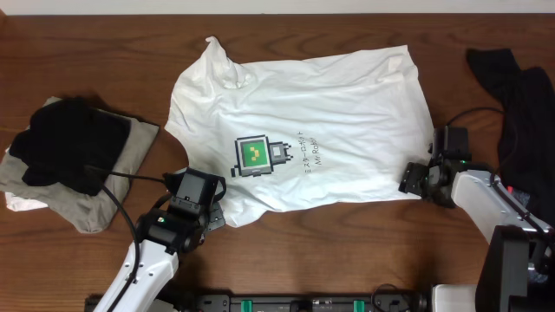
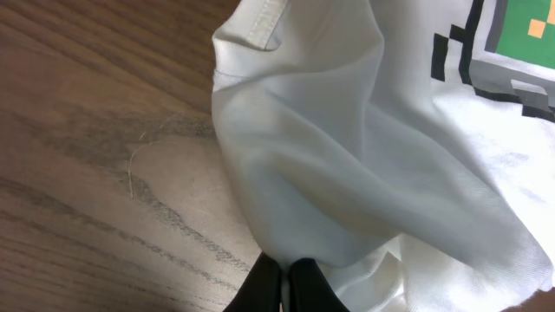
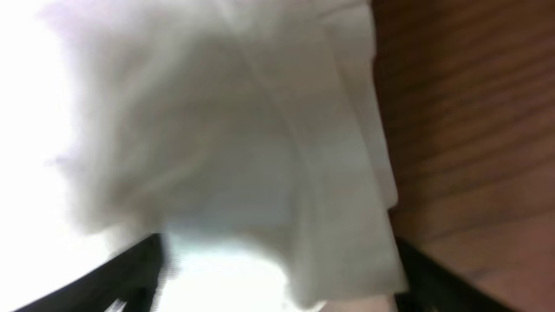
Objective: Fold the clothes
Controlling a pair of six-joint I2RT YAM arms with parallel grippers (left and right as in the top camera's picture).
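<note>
The clothes in play are a white T-shirt [image 1: 329,113] with a green plug logo [image 1: 254,156], spread flat across the table's middle. My left gripper [image 1: 217,196] is at its near-left edge and is shut on a pinch of the white cloth [image 2: 347,165]; the two dark fingers [image 2: 284,279] meet under a raised fold. My right gripper [image 1: 409,180] is at the shirt's near-right corner. Its fingers [image 3: 282,279] stand wide apart with the white corner [image 3: 347,217] between them, blurred and not pinched. A black garment [image 1: 512,104] lies at the far right.
At the left lies a pile of black cloth [image 1: 65,143] on a beige cloth [image 1: 130,152]. A black cable [image 1: 130,178] runs from it towards my left arm. Bare wood [image 2: 104,156] shows left of the left gripper and right of the shirt corner [image 3: 468,130].
</note>
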